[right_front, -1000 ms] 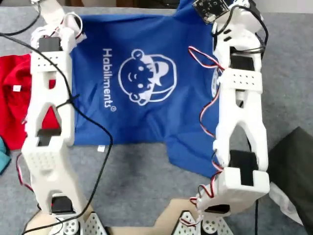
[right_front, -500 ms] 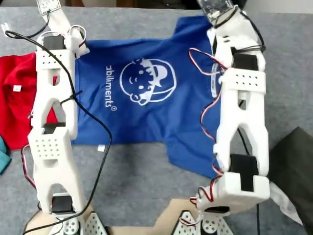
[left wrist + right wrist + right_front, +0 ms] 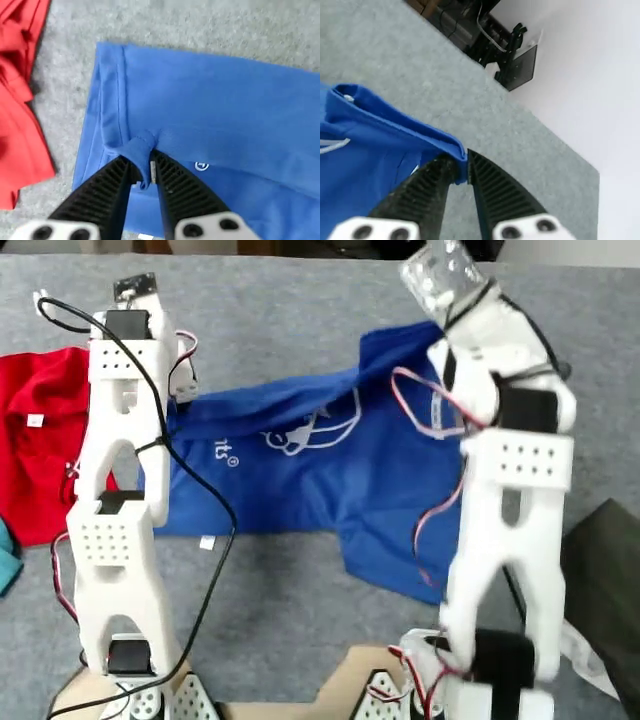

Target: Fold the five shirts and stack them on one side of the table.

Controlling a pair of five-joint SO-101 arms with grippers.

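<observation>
**Both claws hold the far edge of the blue shirt, with the fold half made**

The left gripper (image 3: 142, 167) is clamped on a small pinch of the blue shirt (image 3: 210, 110), close to the seam along one side edge. The right gripper (image 3: 461, 167) is also closed on the shirt's edge, and the cloth hangs down from its jaws. In the high view the lifted edge runs between the two claws. The rest of the shirt lies flat on the table (image 3: 280, 640), on the side of the claws toward the arm bases. A red shirt (image 3: 40, 440) lies just beside the left claw on its outer side. A dark garment (image 3: 600, 570) lies well apart from the right claw, near that arm's base.

I judge the step to be carrying this edge over to the near hem. To do it well, both claws should travel at equal height and speed, so that the edge between them is straight and does not sag. They should open only when the edge lies on the hem. The left pinch looks small and could slip if it is pulled sideways. One sleeve sticks out near the right arm's base and will probably need tucking afterwards.
</observation>
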